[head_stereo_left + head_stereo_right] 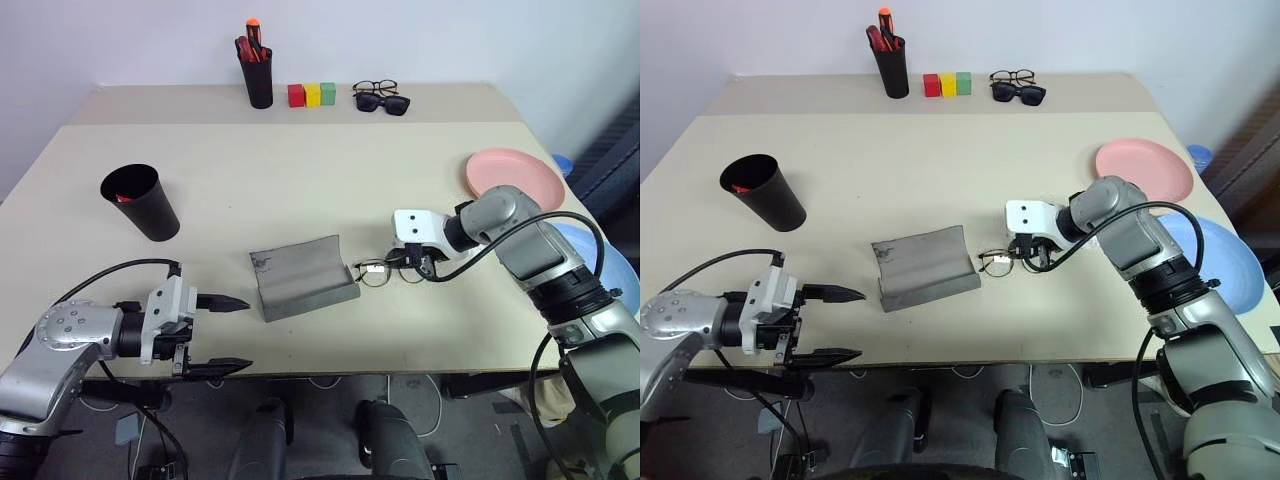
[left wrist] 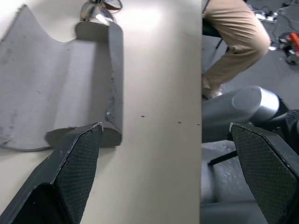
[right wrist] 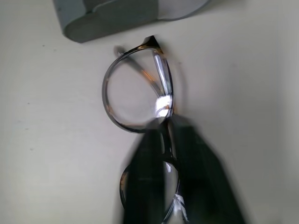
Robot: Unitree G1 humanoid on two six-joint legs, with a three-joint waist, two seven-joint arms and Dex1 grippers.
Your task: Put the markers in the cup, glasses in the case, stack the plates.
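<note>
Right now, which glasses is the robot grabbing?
The clear-lens glasses beside the open grey case; the right end effector is shut on them. The other clear pair and the sunglasses lie untouched at the table's far edge.

Bright, even light with soft shadows; the right gripper's fingers (image 3: 187,172) look blurred, perhaps out of focus.

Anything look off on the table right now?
Nothing spilled or damaged. The grey case lies open and skewed to the table edge. The right pincer is shut on the glasses at the bridge, beside the case rather than in it. The pink plate and blue plate are still unstacked.
</note>
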